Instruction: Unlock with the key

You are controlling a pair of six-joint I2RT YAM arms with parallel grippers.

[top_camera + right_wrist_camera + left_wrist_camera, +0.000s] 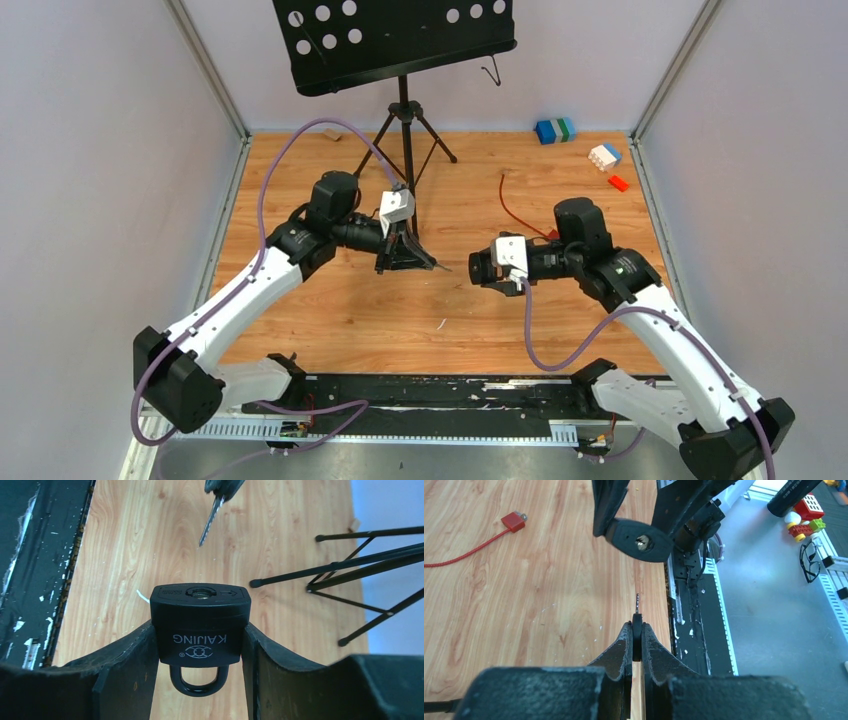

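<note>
My right gripper point(199, 632) is shut on a black padlock point(200, 625), pinching its body from both sides. The shackle point(198, 682) hangs closed toward the wrist and the keyhole point(201, 593) faces away from it. My left gripper point(637, 630) is shut on the black head of a key point(637, 639), and the thin blade point(637, 602) points at the padlock point(644, 540). In the right wrist view the key blade point(210, 522) hovers a short way off the keyhole, apart from it. From above, the left gripper point(415, 262) and right gripper point(482, 270) face each other over the wooden table.
A black music stand point(403, 120) on tripod legs point(350, 570) stands behind the left gripper. A red cable point(515, 212) lies behind the right arm, its plug point(514, 521) on the wood. Toy blocks point(555, 130) point(605, 156) sit at the back right. A black strip point(430, 392) runs along the near edge.
</note>
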